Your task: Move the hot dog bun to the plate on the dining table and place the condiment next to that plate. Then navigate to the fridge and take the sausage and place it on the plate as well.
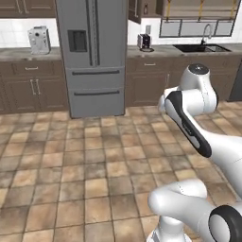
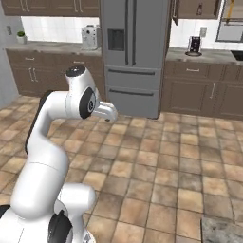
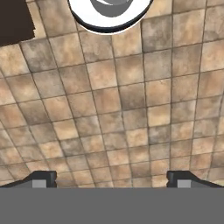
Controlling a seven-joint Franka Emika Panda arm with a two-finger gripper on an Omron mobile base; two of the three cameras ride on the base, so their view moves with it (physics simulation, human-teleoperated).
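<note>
One white jointed arm with dark joints (image 1: 189, 127) stands folded over a floor of square tan-brown stone tiles (image 1: 85, 160). In the hand view, two small dark fingers (image 3: 43, 178) rise well apart above bare tiles, with nothing between them; the gripper (image 3: 111, 179) points down at the floor. One corner of a grey-beige veined marble table (image 2: 222, 231) enters the right base view at lower right. Farther off, against the back wall, stands one tall grey steel French-door fridge (image 1: 92, 56) with two long dark bar handles, a recessed dispenser panel and two drawer fronts, all closed. Dark brown cabinets flank it on both sides. One pale boxy appliance (image 1: 38, 39) sits on the counter left of the fridge, one small dark toaster-like appliance (image 1: 144, 42) on its right. The left base view adds one dark sink with a curved tap (image 1: 204, 46); the right base view adds one small potted plant (image 2: 20, 36).
</note>
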